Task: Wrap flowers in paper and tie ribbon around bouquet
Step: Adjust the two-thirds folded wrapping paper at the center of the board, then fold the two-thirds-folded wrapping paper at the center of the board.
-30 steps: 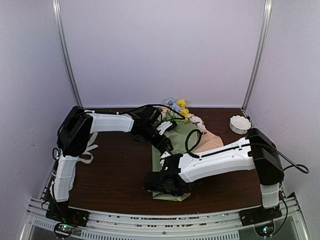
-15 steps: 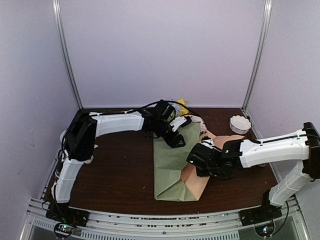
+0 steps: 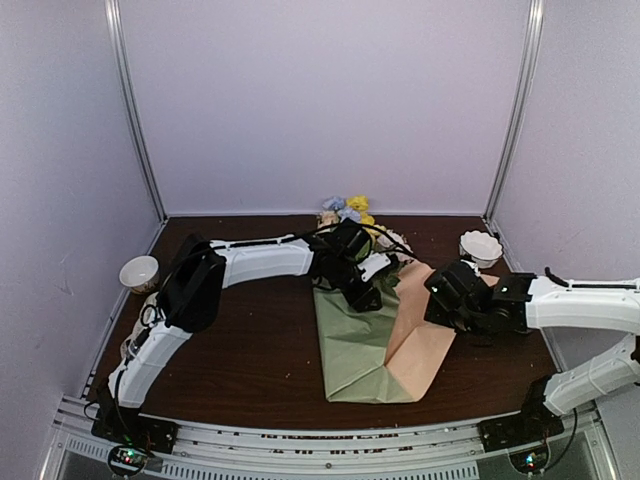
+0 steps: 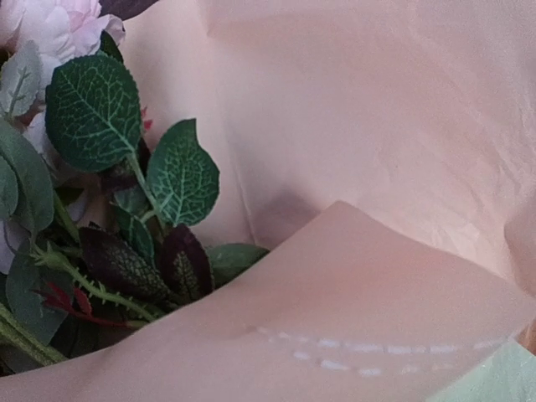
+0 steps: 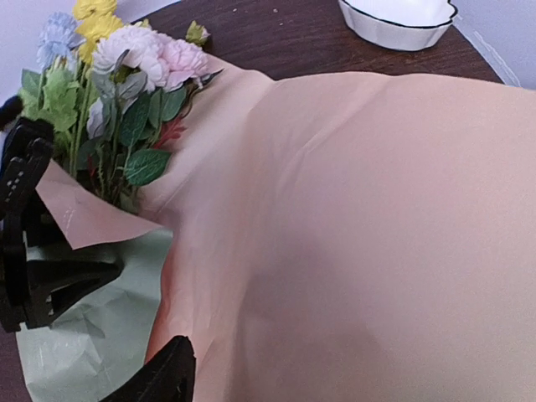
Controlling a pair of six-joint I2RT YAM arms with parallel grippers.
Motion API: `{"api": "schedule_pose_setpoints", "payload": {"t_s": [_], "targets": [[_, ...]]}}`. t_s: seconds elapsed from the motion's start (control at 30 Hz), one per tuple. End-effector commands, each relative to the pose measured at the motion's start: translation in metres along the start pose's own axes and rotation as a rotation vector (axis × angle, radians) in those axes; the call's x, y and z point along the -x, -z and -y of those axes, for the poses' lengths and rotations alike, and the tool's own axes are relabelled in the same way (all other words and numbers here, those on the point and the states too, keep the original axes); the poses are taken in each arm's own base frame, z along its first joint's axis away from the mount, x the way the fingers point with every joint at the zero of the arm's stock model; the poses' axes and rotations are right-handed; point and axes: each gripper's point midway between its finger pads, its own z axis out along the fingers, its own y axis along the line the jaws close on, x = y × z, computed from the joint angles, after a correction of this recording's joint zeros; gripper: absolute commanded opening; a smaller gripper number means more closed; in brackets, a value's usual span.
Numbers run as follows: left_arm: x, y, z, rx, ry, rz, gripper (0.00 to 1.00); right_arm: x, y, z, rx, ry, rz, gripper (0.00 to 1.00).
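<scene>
Left pincer [image 3: 374,296] at paper [image 3: 355,345] fold edge

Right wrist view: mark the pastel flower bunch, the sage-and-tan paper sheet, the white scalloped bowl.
Pastel flower bunch [image 5: 138,52]: right wrist view, pale pink bloom.
Sage-and-tan paper sheet [image 5: 377,209]: right wrist view, tan face.
White scalloped bowl [image 5: 394,35]: right wrist view, outer wall.

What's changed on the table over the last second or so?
The right tool swung from the near end of the paper back to the right, and the sheet spread open, its tan side now showing. The left tool shifted right over the fold. The flowers and white bowl stayed roughly put.
</scene>
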Motion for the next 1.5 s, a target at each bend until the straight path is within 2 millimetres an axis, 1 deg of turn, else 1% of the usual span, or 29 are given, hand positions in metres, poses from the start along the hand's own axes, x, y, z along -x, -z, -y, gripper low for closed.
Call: {"api": "schedule_pose_setpoints", "payload": {"t_s": [0.0, 0.07, 0.13, 0.17, 0.23, 0.33, 0.37, 0.43, 0.47, 0.53, 0.6, 0.67, 0.77, 0.9, 0.97, 1.03, 1.1, 1.17, 1.3, 1.37, 1.47], "targets": [[-0.014, -0.007, -0.009, 0.021, 0.005, -0.045, 0.56, 0.016, -0.011, 0.021, -0.059, -0.034, 0.051, 0.68], [-0.015, -0.008, -0.008, 0.017, 0.005, -0.046, 0.56, 0.018, -0.018, 0.028, -0.075, -0.045, 0.041, 0.67], [-0.016, -0.008, -0.008, 0.018, 0.001, -0.049, 0.56, 0.023, -0.024, 0.037, -0.101, -0.054, 0.045, 0.64], [-0.016, -0.008, -0.008, 0.019, -0.001, -0.051, 0.56, 0.026, -0.026, 0.041, -0.111, -0.055, 0.052, 0.61], [-0.016, -0.007, -0.009, 0.023, -0.003, -0.053, 0.56, 0.034, -0.026, 0.046, -0.135, -0.046, 0.069, 0.52], [-0.012, -0.004, -0.008, 0.021, -0.006, -0.044, 0.56, 0.049, -0.021, 0.049, -0.181, 0.001, 0.108, 0.30], [-0.011, -0.004, -0.008, 0.021, -0.008, -0.042, 0.56, 0.056, -0.019, 0.047, -0.193, 0.026, 0.120, 0.23], [-0.010, -0.004, -0.008, 0.022, -0.010, -0.037, 0.56, 0.063, -0.017, 0.046, -0.226, 0.088, 0.123, 0.05], [-0.009, -0.004, -0.009, 0.023, -0.010, -0.035, 0.56, 0.066, -0.017, 0.046, -0.244, 0.117, 0.121, 0.00], [-0.009, -0.005, -0.009, 0.022, -0.010, -0.032, 0.56, 0.070, -0.017, 0.046, -0.281, 0.175, 0.115, 0.00], [-0.008, -0.005, -0.009, 0.020, -0.008, -0.027, 0.56, 0.075, -0.017, 0.041, -0.301, 0.223, 0.118, 0.00], [-0.007, -0.006, -0.011, 0.018, -0.002, -0.019, 0.57, 0.081, -0.011, 0.028, -0.303, 0.277, 0.140, 0.00], [-0.006, -0.007, -0.016, 0.012, 0.017, -0.007, 0.57, 0.090, 0.004, 0.000, -0.300, 0.369, 0.187, 0.00], [-0.010, -0.010, -0.025, -0.011, 0.072, 0.008, 0.57, 0.091, 0.025, -0.054, -0.258, 0.499, 0.252, 0.00], [-0.010, -0.010, -0.028, -0.025, 0.098, 0.018, 0.57, 0.081, 0.035, -0.087, -0.215, 0.580, 0.280, 0.00], [-0.010, -0.011, -0.030, -0.042, 0.117, 0.029, 0.57, 0.072, 0.042, -0.114, -0.180, 0.633, 0.294, 0.00], [-0.008, -0.012, -0.032, -0.063, 0.144, 0.048, 0.57, 0.061, 0.047, -0.139, -0.138, 0.667, 0.302, 0.00], [-0.006, -0.013, -0.035, -0.090, 0.187, 0.072, 0.57, 0.044, 0.049, -0.161, -0.082, 0.687, 0.298, 0.00], [-0.002, -0.010, -0.042, -0.137, 0.247, 0.120, 0.56, 0.015, 0.048, -0.186, 0.039, 0.661, 0.265, 0.00], [0.004, -0.004, -0.046, -0.165, 0.274, 0.154, 0.56, 0.002, 0.042, -0.191, 0.085, 0.643, 0.240, 0.00], [0.013, 0.008, -0.055, -0.189, 0.309, 0.207, 0.56, -0.017, 0.032, -0.194, 0.113, 0.638, 0.205, 0.00]]}}
